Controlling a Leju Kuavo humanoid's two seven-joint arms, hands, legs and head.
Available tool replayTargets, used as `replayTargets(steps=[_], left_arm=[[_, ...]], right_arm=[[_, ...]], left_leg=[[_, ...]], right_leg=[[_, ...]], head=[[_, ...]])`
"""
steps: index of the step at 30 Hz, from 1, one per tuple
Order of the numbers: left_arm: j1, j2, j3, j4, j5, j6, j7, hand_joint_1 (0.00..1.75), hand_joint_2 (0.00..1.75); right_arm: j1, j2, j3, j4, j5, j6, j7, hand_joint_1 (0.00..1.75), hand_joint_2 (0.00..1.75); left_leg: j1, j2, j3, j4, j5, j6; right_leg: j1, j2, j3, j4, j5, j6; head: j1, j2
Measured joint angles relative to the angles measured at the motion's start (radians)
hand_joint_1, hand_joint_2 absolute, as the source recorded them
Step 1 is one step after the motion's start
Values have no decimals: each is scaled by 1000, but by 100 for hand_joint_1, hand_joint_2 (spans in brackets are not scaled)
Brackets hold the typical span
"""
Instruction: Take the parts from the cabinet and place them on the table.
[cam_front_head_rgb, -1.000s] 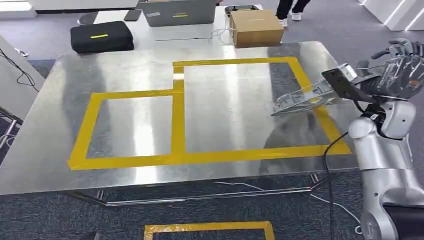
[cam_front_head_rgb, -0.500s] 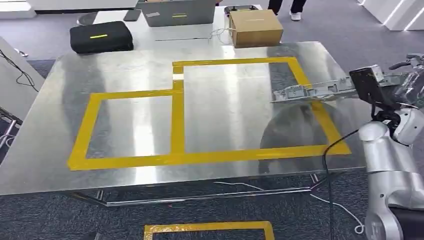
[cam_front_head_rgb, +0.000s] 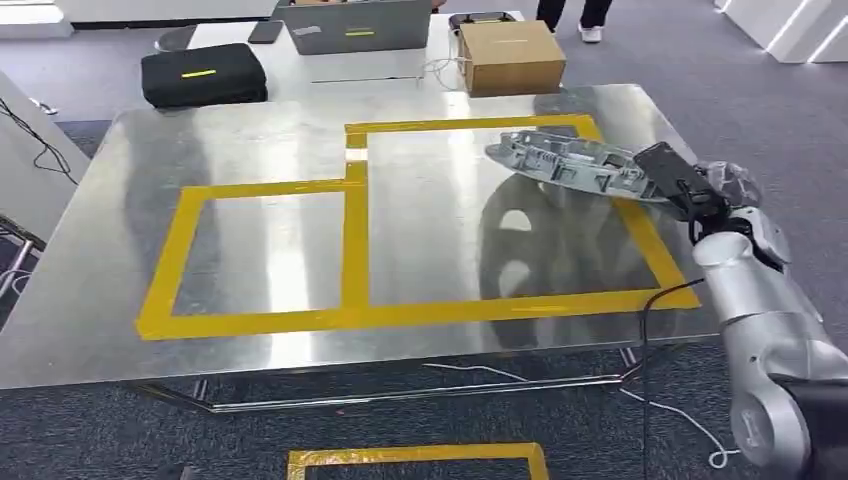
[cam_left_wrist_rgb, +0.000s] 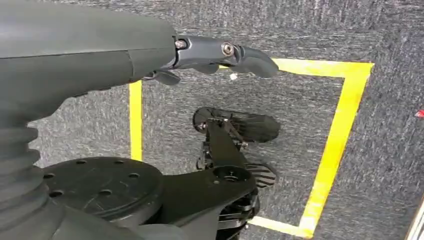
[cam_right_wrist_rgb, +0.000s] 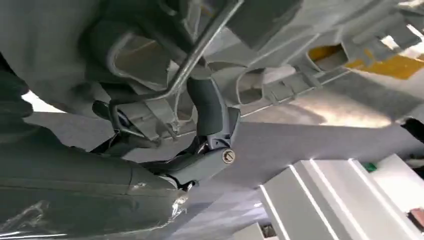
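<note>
You've got a shiny steel table (cam_front_head_rgb: 250, 330) marked out with yellow tape (cam_front_head_rgb: 355, 240) in two boxes, sitting on grey carpet. Past the table's far edge there's a cardboard box (cam_front_head_rgb: 510, 55), a black case (cam_front_head_rgb: 203, 72) and a laptop (cam_front_head_rgb: 355, 24) on another surface. The grey part (cam_front_head_rgb: 570, 162) hangs in the air over the table's right-hand tape box, tilted, not touching the steel. Your right hand (cam_front_head_rgb: 715, 190) has it by the end nearest the table's right edge; the wrist camera shows a finger (cam_right_wrist_rgb: 212, 112) hooked up into the part's ribbed underside. Your left hand (cam_left_wrist_rgb: 215, 55) hangs over the carpet well away from the table, fingers loosely apart around nothing.
</note>
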Motion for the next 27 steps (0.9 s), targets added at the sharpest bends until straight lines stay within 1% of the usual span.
replayTargets(steps=[3, 7, 10, 14, 17, 20, 22, 24, 27], left_arm=[[0, 1, 0, 0, 5, -1, 0, 0, 175], [0, 4, 2, 0, 7, -1, 2, 0, 175], [0, 5, 2, 0, 7, -1, 2, 0, 175], [0, 6, 3, 0, 7, -1, 2, 0, 175], [1, 6, 3, 0, 7, -1, 3, 0, 175], [1, 8, 3, 0, 6, -6, 3, 0, 175], [-1, 11, 3, 0, 5, -7, 3, 0, 175], [0, 13, 3, 0, 3, -8, 3, 0, 175], [0, 14, 3, 0, 2, -10, 3, 0, 175]], right_arm=[[-29, 2, 23, 40, 3, 22, 12, 175, 175], [-56, 8, 45, 78, -4, 31, 15, 175, 175], [-60, 11, 54, 95, -4, 48, 19, 175, 175], [-57, 18, 64, 112, -5, 53, 18, 175, 175], [-60, 29, 74, 120, -11, 70, -25, 175, 175], [-66, 39, 101, 125, -4, 102, -111, 175, 175], [-68, 50, 138, 126, 10, 117, -155, 175, 175], [-72, 62, 177, 126, 13, 124, -178, 175, 175], [-77, 80, 225, 126, 11, 129, -198, 175, 175]], left_leg=[[0, 0, 1, 0, 0, 0], [0, 0, 3, 0, 0, 0], [0, 0, 4, 0, 0, 0], [0, 0, 4, 0, 0, 0], [1, 0, 3, 0, 0, 0], [1, 1, 3, 0, 0, -1], [1, 1, 3, 0, 0, -1], [1, 1, 3, 0, 0, -1], [2, 1, 3, 0, 0, -1]], right_leg=[[0, 0, 2, 0, 0, 0], [0, 1, 3, -1, 0, 0], [0, 1, 4, -1, 1, 0], [0, 0, 4, -1, 1, 0], [1, 0, 4, -1, 1, 0], [1, 3, 3, -1, 1, -1], [1, 3, 3, -1, 1, -1], [1, 2, 3, -1, 1, -1], [2, 2, 3, -1, 0, -1]], head=[[0, 0], [0, 0], [0, 0], [-1, 0], [0, 0], [0, 0], [0, 0], [0, 0], [0, 0]])
